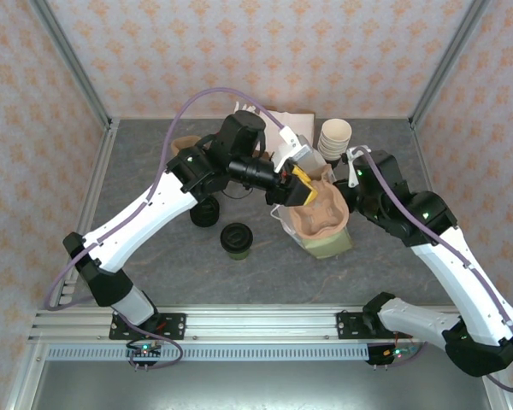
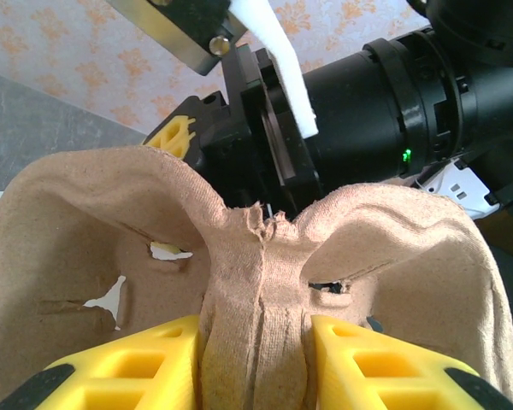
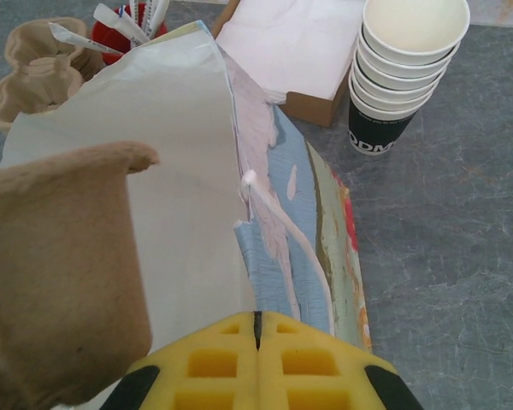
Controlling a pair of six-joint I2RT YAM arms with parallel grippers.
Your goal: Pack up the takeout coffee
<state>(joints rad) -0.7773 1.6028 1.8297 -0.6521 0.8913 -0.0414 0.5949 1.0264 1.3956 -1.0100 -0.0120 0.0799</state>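
so the relation that matters: the takeout coffee [image 1: 236, 240] sits on the table [image 1: 274, 278] to the left of the left gripper [image 1: 301, 190] and closer to the arm bases, well apart from it and just beside the left forearm. it stands upright with its long axis pointing straight up at the overhead camera, so i figure a pickup means coming at the sides or down over the lid. the left arm is clearly the nearer one, since the right arm is on the other side of the paper bag [image 1: 333, 245]. trouble is both tools are busy. the left one's yellow fingers [image 2: 145, 363] are pinching the middle ridge of a pulp carrier [image 2: 85, 222], which hangs at the bag's mouth, and i can't tell if it's partly inside. the right gripper [image 3: 256, 333] is pressed fully together, and the bag's rim seems to run into the seam between its fingers, so i read that as holding the bag open. the coffee itself is a small round cup with its black lid on, greenish sides barely showing from above, way shorter than the bag. don't confuse it with the stack of black lids [image 1: 205, 212] just behind it. my guess is the left has to drop the carrier off first, then swing down-left for the cup.
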